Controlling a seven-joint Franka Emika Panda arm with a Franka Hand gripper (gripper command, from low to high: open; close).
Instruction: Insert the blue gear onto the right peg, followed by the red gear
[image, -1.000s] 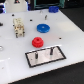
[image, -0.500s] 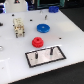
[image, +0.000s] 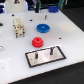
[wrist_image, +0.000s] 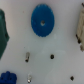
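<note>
White tabletop (image: 15, 55) fills most of the exterior view, dark background behind its far edge. Small beige/tan block-built assembly (image: 18, 27) stands upright toward the exterior view's left; detail too blurred to tell more. Blurry white and blue equipment (image: 30, 5) sits along the far edge, can't identify it. Wrist view: dark green object (wrist_image: 3, 31) cut off at one frame edge, beige object (wrist_image: 80, 31) cut off at the opposite edge. Two small metallic cylindrical bits (wrist_image: 27, 56) lie on the white surface, with a few small dark holes (wrist_image: 52, 56) near them.
</note>
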